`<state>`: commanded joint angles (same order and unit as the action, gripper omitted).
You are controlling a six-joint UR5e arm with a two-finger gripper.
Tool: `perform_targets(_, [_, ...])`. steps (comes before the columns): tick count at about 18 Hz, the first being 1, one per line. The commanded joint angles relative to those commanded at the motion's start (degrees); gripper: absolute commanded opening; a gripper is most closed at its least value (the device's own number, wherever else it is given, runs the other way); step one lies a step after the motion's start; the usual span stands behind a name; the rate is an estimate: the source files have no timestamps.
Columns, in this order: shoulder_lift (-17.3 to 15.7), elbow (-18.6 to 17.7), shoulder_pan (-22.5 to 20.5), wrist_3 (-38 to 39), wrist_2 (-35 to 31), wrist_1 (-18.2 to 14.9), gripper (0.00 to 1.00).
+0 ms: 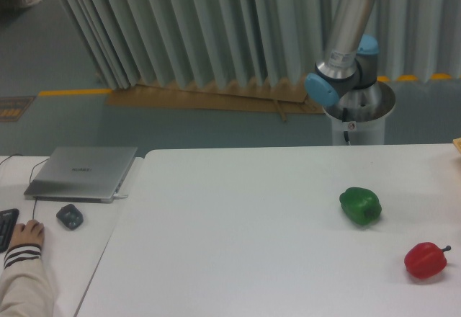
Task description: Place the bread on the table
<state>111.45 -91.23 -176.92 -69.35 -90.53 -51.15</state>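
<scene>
The white table [238, 259] fills the lower right of the camera view. The bread is not in view. Only the arm's base and lower links [349, 50] show, behind the table's far edge, and the arm rises out of the top of the frame. The gripper is out of view. A thin tan sliver [457, 144] shows at the right edge at the table's far side; I cannot tell what it is.
A green pepper [360, 205] and a red pepper [426, 260] lie on the table's right part. On the narrower desk at left are a closed laptop [83, 173], a mouse [70, 216] and a person's hand [27, 236].
</scene>
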Motion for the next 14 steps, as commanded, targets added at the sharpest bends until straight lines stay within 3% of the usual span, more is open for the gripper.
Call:
perform_targets(6, [-0.1,0.1,1.3,5.3,0.0,0.0,1.00])
perform_targets(9, [1.1,1.3,5.9,5.5,-0.8,-0.3,1.00])
perform_targets(11, [2.2,2.2,10.4,0.0,-6.0,-0.3,1.00])
perform_targets(14, [3.2,1.3,16.3,-15.8,-19.7,-0.5,1.00])
